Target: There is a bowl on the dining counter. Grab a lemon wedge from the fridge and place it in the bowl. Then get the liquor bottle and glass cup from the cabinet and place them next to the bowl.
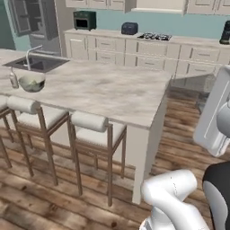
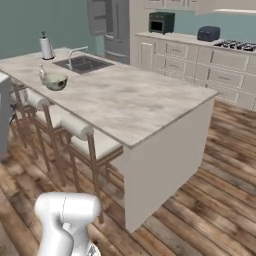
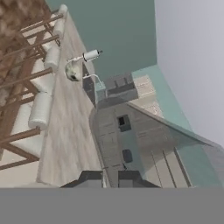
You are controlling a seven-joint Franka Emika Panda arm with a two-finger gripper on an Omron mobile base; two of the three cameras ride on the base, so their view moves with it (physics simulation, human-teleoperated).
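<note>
- Left base view: from behind arm, on its left, looks fwd + down across long beige marbled stone dining counter [image 1: 112, 92]; far end w/ round pale grey-green bowl [image 1: 32, 82] at frame left, mid-distance.
- Right base view: from behind arm, on its right, same counter [image 2: 130, 100] seen more from its near corner; bowl [image 2: 55, 81] far left.
- Both share counter, bowl, sink, white-cushioned stools, back wall w/ cream drawer units [image 1: 148, 54].
- Hand view: rolled sideways, looks along counter [image 3: 72, 127] from well back; bowl [image 3: 73, 71] small, far; dark finger tips [image 3: 94, 178] at bottom edge.
</note>
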